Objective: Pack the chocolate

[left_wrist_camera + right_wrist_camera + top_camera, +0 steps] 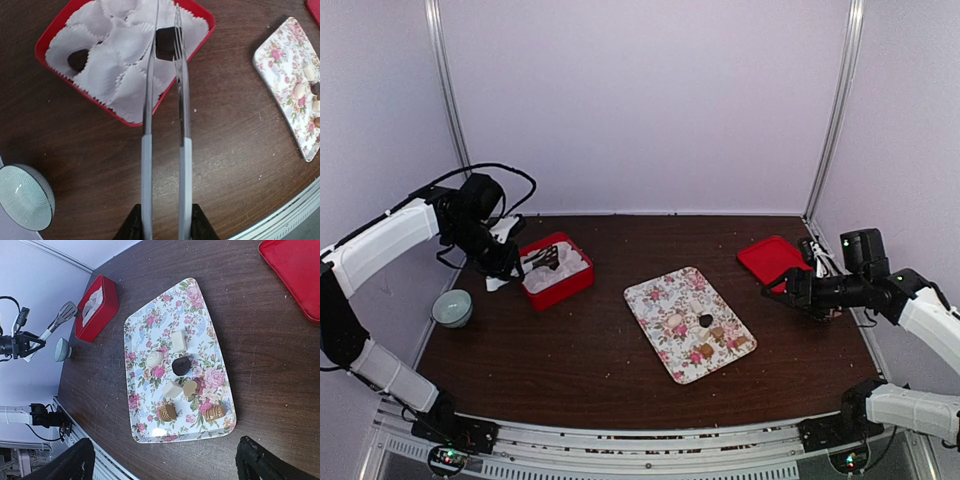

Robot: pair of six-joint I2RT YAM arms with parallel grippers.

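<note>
Left gripper (165, 227) has its fingers clenched on the handles of the tongs (165, 150). The tong tips pinch a dark chocolate cube (165, 44) over the red box (48, 34), upper middle of the left wrist view; its height above the box cannot be told. Box is lined with white paper cups (125, 45), and one dark chocolate (77, 59) already sits in a cup at upper left. Remaining chocolate lumps (181, 365) lie on the floral tray (142, 340), centre of the right wrist view. Right gripper (166, 450) has its fingers spread wide, holding nothing, near the red lid (772, 260) at right of the top view.

Risks:
- Only the thin tips hold the cube, so any slack in the squeeze likely drops it early, onto a cup rim or the counter (240, 150).
- Cube hangs toward the box's right side, so letting go there may miss a cup.
- Going too low could crush or drag the loose paper cups.
- Bowl (25, 197) at lower left looks out of the way.
</note>
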